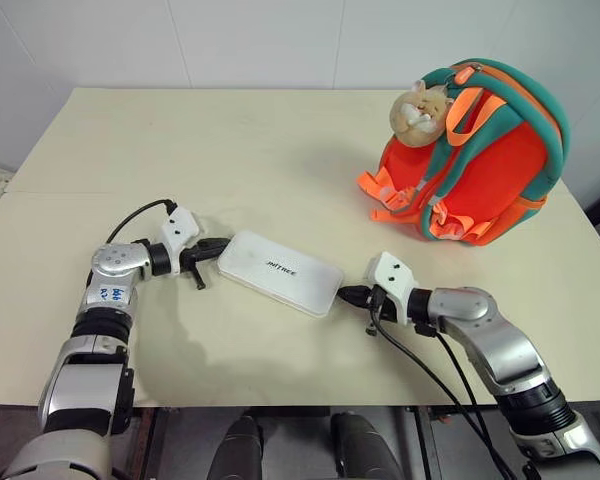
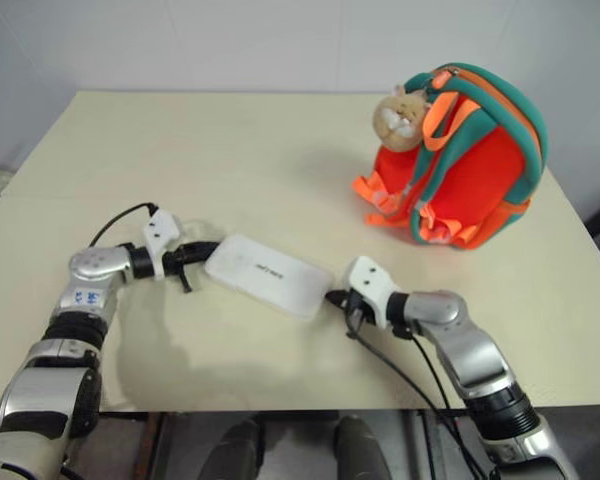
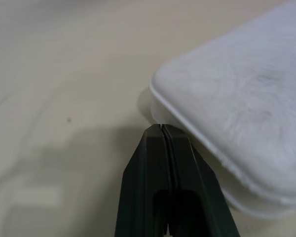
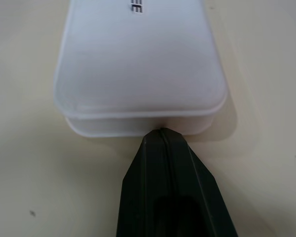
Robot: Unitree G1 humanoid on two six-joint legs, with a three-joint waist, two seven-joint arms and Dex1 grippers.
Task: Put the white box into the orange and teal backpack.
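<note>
The white box (image 1: 280,272) lies flat on the cream table (image 1: 230,150), with dark lettering on its lid. My left gripper (image 1: 223,245) is shut, its tips touching the box's left end; the left wrist view shows the closed fingertips (image 3: 160,129) against the box (image 3: 241,113) at its corner. My right gripper (image 1: 343,294) is shut too, tips pressed to the box's right end, as in the right wrist view (image 4: 160,132) against the box (image 4: 138,74). The orange and teal backpack (image 1: 485,165) stands at the far right with a tan plush hamster (image 1: 421,112) on it.
The table's front edge (image 1: 280,400) runs just below both arms. Black cables (image 1: 440,385) trail from my right wrist over the front edge. A white wall rises behind the table. Open tabletop lies between the box and the backpack.
</note>
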